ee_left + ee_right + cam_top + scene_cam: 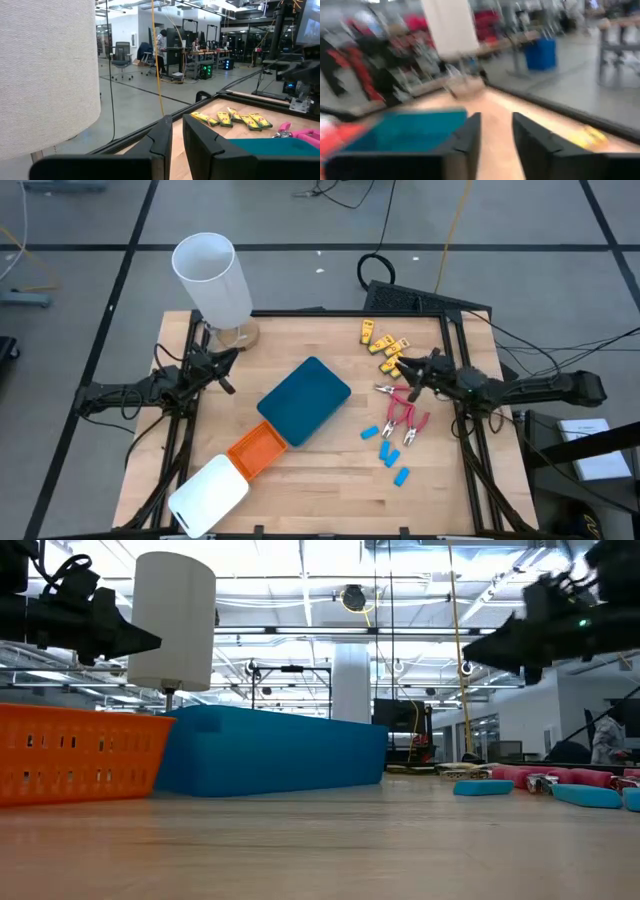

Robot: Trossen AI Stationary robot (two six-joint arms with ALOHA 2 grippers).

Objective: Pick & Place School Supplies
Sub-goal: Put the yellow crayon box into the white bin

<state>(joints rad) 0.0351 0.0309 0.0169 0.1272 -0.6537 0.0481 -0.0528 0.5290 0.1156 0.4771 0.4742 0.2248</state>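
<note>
R gripper [412,372]: jaws apart, empty, above yellow pieces [385,345].
L gripper [226,372]: slightly open, empty, waited by white cylinder [212,277].
Risk: descent could've scattered pieces.

Teal tray [305,399], orange tray [258,449], white tray [209,495], tall white cylinder [212,277].

a teal tray [303,400], an orange slotted tray [259,448] and a white tray [209,495] lie on the pale wood counter [320,490]. the blocky pieces [385,345] are yellow, the oblong pieces [388,450] light blue, the scissor-like tools [405,415] pink-handled. the tall cylinder [213,278] is white, both arms dark.
</note>
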